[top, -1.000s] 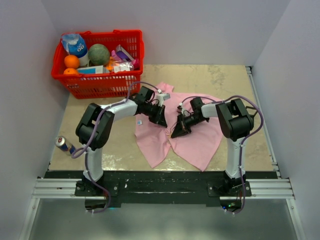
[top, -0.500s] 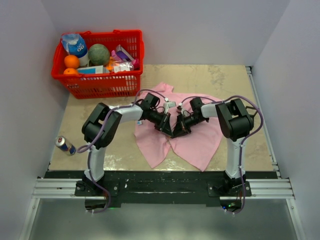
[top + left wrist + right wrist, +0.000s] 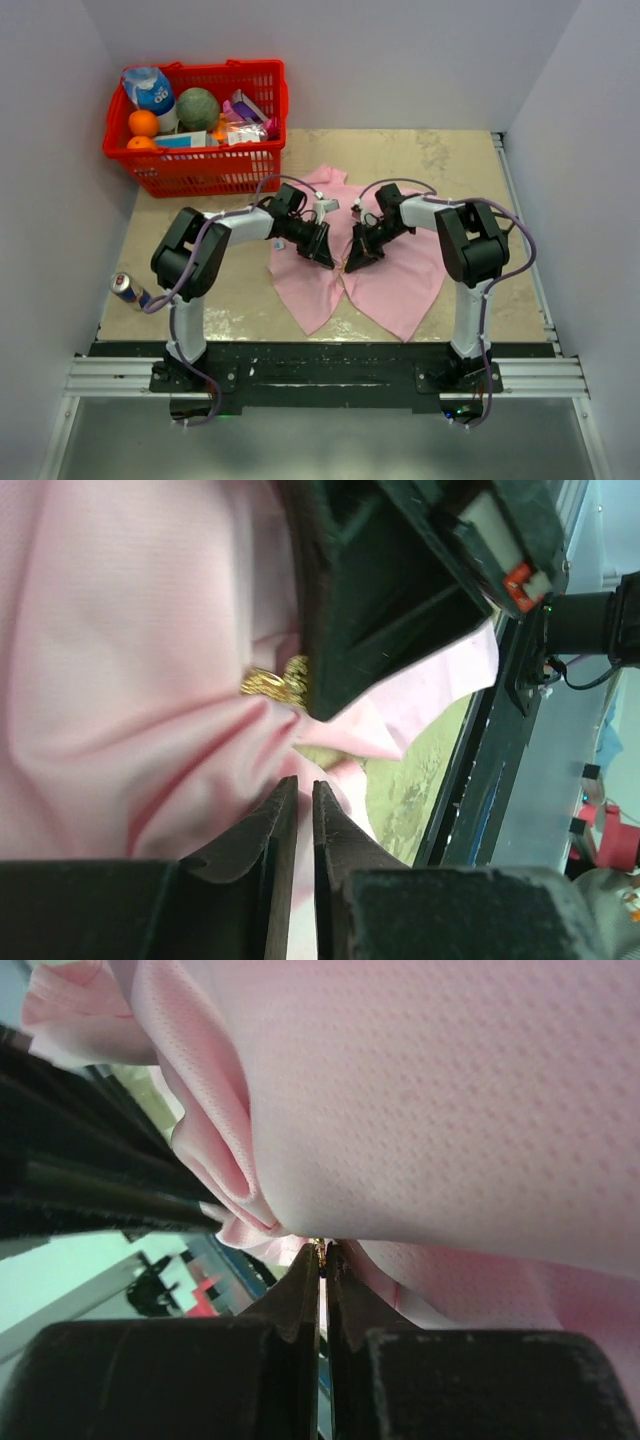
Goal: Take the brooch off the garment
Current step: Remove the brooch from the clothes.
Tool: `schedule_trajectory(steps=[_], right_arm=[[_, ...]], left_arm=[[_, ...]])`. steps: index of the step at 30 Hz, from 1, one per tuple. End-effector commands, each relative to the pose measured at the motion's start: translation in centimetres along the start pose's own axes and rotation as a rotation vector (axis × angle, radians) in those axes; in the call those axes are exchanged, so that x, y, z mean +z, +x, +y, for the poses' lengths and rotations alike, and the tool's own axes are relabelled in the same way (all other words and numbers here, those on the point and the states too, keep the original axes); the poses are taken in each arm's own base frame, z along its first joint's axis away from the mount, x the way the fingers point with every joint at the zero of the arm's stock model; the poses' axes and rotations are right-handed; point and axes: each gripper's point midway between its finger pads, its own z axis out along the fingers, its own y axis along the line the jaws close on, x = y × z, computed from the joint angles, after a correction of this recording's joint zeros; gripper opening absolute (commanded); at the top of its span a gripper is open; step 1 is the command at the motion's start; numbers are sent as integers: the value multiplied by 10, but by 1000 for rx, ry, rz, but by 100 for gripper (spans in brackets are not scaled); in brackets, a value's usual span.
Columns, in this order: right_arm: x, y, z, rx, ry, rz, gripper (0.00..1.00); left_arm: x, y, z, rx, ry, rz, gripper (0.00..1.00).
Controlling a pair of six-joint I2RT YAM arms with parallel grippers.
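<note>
The brooch (image 3: 272,681), a small gold cluster, sits pinned in a puckered fold near the middle of the pink T-shirt (image 3: 120,630), which lies spread on the table (image 3: 450,160). The right gripper (image 3: 322,1252) is pinched shut at it with a gold glint between its tips, so it seems to grip the brooch's edge (the pin itself is hidden). The left gripper (image 3: 304,785) hovers just beside, jaws a slit apart, holding nothing. With no cloth anchored, a pull would likely lift the soft shirt along instead of freeing the pin. So thin a hold may slip, or the pin may snag the knit. The grippers are close enough to collide.
</note>
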Motion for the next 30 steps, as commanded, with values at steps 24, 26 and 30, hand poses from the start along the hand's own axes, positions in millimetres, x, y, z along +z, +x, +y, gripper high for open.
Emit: schedule_trajectory(steps=[24,26,30], right_arm=[[-17,30,21,33,88,131,0],[-17,32,16,49,118,158,0],[-16,40,14,58,123,190,0]], left_arm=[[-13,-3,-1,202,-146,-25,6],[-11,-4,-8,211,-101,-32,6],[-6,-8,-18,220,-45,-48,5]])
